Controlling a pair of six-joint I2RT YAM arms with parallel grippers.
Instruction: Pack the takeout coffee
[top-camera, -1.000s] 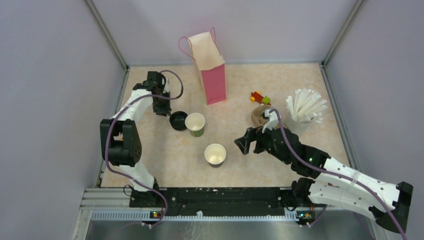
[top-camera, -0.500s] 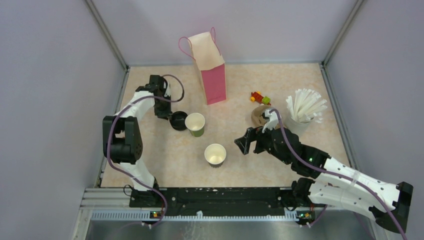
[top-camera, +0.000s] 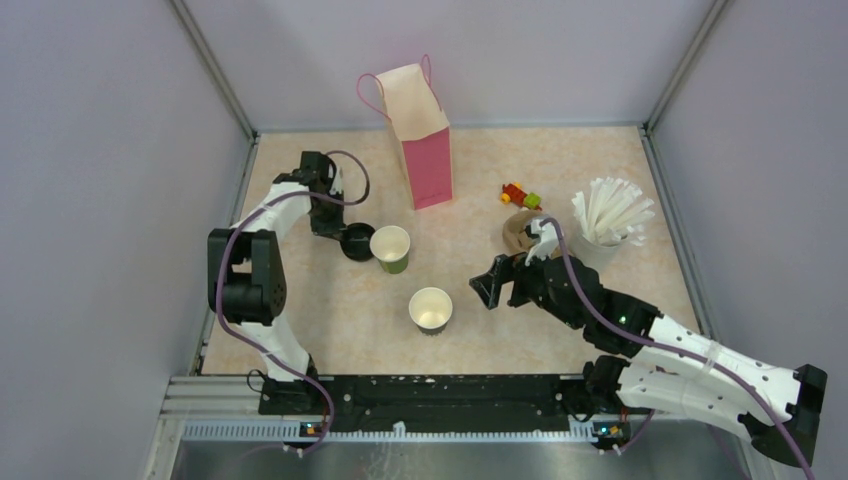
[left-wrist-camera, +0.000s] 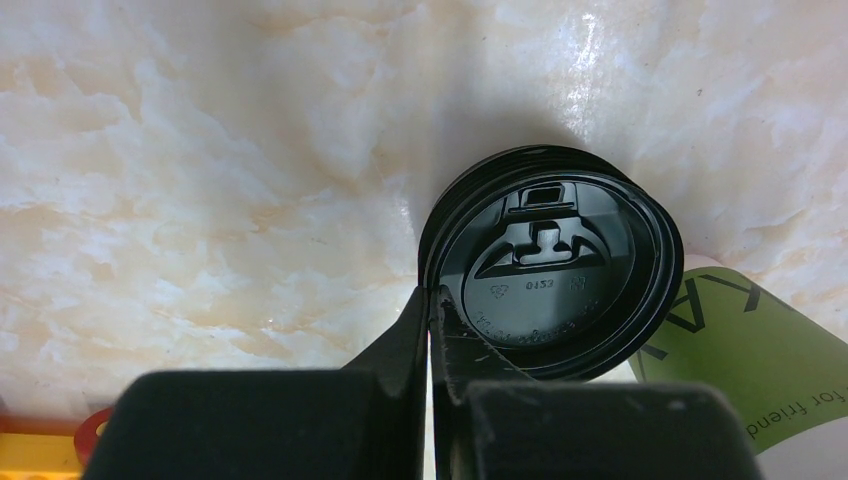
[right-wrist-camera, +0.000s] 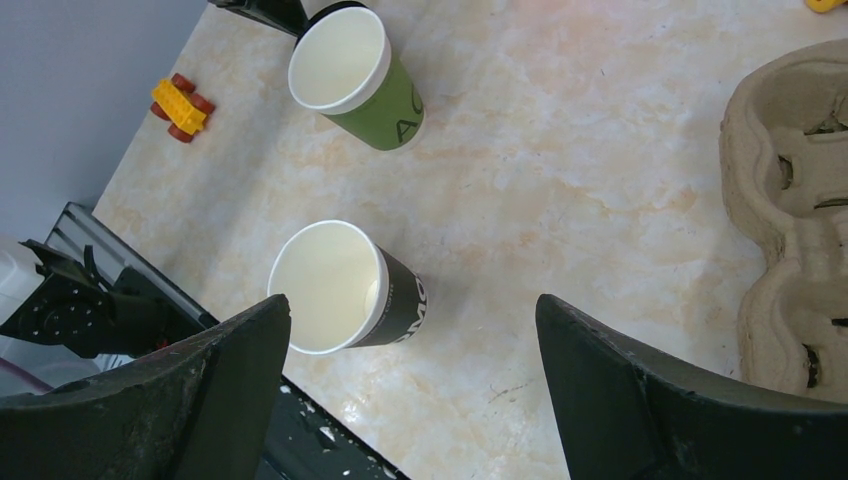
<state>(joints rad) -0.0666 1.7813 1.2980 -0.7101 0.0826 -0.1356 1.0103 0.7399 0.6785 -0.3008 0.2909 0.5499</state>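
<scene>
scene: a pale marbled table (top-camera: 600, 150), walled on three sides, is seen from above, with two arms bolted at its near edge.
left gripper: the left gripper (left-wrist-camera: 430, 302) is lowered to the table at the far left. its two fingers are pressed together with no gap, and their tips are set against the rim of the black lid. whether the rim is caught between them cannot be told.
black lid: the round black lid (left-wrist-camera: 550, 275) is laid flat on the table, on no cup, just beside the green cup.
green cup: the green cup (top-camera: 390, 248) is stood upright and uncovered, pale inside, with dark lettering on its side, just right of the lid.
black cup: the black cup (right-wrist-camera: 345, 290) is stood upright and uncovered, pale inside, with white lettering. it is placed toward the near middle of the table, apart from the green cup.
right gripper: the right gripper (top-camera: 487, 283) is held above the table to the right of the black cup. its fingers are spread wide and nothing is held between them.
pulp carrier: a brown moulded carrier (right-wrist-camera: 790, 220) is laid on the table at the right, partly hidden by the right arm in the overhead view.
pink bag: a pink paper bag (top-camera: 425, 150) is stood upright at the far middle, mouth open.
cup of straws: a pale cup of white straws (top-camera: 605, 220) is stood at the far right, near the carrier.
toy blocks: small red, yellow and green blocks (top-camera: 520, 195) are seen between the bag and the straws.
</scene>
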